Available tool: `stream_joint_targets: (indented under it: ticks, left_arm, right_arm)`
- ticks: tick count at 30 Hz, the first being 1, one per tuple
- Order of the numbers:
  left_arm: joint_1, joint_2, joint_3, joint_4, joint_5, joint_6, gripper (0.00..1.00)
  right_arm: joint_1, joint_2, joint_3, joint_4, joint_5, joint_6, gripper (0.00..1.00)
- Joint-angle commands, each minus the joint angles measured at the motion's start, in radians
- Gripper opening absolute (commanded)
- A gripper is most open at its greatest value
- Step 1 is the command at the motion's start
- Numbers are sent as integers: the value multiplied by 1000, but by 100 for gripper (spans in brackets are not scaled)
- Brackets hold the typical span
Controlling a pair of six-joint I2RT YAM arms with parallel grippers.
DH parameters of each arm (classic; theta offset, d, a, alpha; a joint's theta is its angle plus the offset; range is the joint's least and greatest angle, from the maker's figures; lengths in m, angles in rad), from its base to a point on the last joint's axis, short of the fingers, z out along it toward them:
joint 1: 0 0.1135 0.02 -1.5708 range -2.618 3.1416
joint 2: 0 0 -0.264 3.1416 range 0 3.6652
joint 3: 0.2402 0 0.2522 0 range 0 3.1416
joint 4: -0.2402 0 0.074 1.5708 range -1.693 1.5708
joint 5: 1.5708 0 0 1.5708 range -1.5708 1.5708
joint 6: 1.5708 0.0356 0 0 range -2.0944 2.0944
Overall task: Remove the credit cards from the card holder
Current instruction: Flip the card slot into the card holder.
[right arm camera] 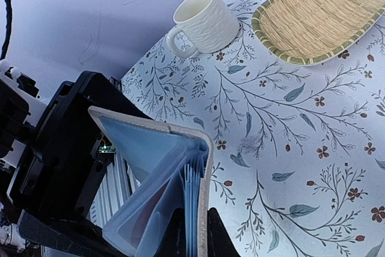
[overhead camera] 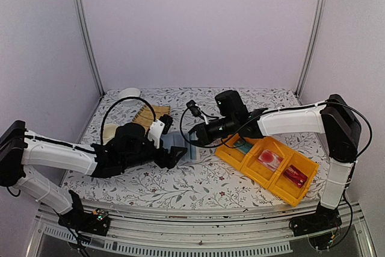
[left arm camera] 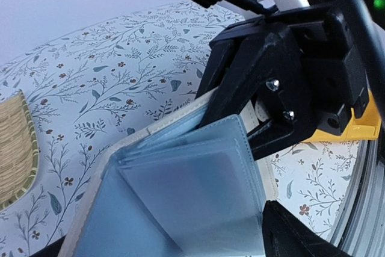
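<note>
ok so going left to right in the top view: the left gripper [overhead camera: 175, 156] has its jaws spread wide around the card holder [overhead camera: 183, 146], and I honestly can't tell if it's squeezing it or just straddling it. The holder sits right at its 2 o'clock, looks held up off the desk [overhead camera: 198, 188] and is fanned open like a book with the grey-blue pockets showing. The right gripper [overhead camera: 194, 138] comes in from the holder's 2 o'clock, clenched on its beige edge, so both arms are right on it. A teal card [overhead camera: 243, 144] and a pinkish card [overhead camera: 269, 159] with a red circle lie in the yellow tray [overhead camera: 230, 159] at 4 o'clock, and I can't see whether any pocket has a card in it
</note>
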Motion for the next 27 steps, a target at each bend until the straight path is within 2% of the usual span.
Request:
stream_joint_targets:
  ticks: [1,5,13,16,19,23,27]
  left_arm:
    - [-17,37,56,-67,-56,1,79]
    - [-15,13,41,-87,-102,-22,68]
    - [-11,-52,-7,-79,-95,-59,58]
    - [-3,-62,-19,-77,-86,-75,57]
    - [22,-87,-57,-40,-30,-98,58]
    - [71,-149,-138,64,128,-127,58]
    - [99,-205,-181,100,191,-129,58]
  right_arm:
    - [-2,4,28,5,5,-10,2]
    - [-3,-6,26,2,-16,-28,2]
    - [-11,-22,23,4,-68,-61,2]
    - [-11,-27,23,4,-76,-65,2]
    - [-11,-33,21,4,-103,-79,2]
    - [-13,-28,21,11,-182,-103,2]
    - [-16,-18,20,20,-239,-116,2]
